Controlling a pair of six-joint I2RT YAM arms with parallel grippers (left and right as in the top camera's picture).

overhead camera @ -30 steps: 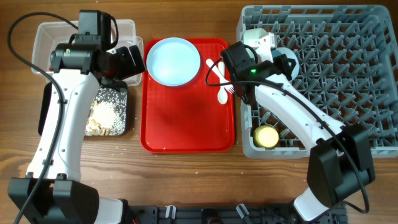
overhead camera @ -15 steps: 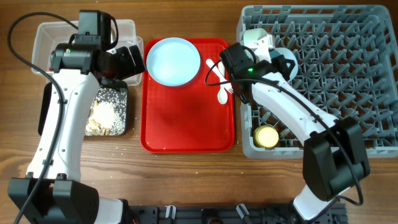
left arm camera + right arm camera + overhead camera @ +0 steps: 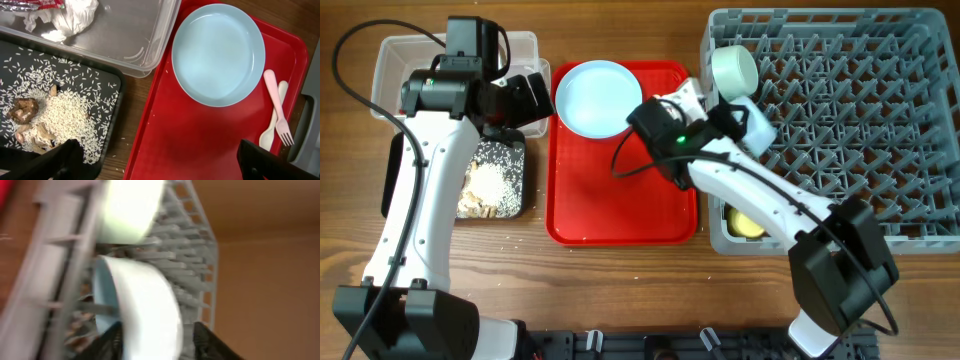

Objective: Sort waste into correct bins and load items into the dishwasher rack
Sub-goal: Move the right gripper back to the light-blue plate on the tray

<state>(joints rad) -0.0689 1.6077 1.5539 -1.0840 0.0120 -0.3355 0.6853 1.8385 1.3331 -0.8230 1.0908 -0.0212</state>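
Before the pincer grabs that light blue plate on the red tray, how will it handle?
The plate looks like thin moulded plastic, so probably stiff and light. Its glossy rim may slip. Lying flat on the red tray, it shouldn't roll.

The table (image 3: 620,300) is brown wood with lines in it. The red tray (image 3: 620,200) is smooth plastic and shines a bit. The blue plate (image 3: 598,97) looks smooth and shiny too. The tub (image 3: 130,30) is see-through plastic. The black tray (image 3: 75,62) is dull. The white paper (image 3: 75,15) is crumpled. The rack (image 3: 860,120) is dull grey plastic. The fork (image 3: 274,100) and spoon (image 3: 267,140) look like smooth plastic. The blue bowl (image 3: 145,310) is blurry, maybe smooth plastic.
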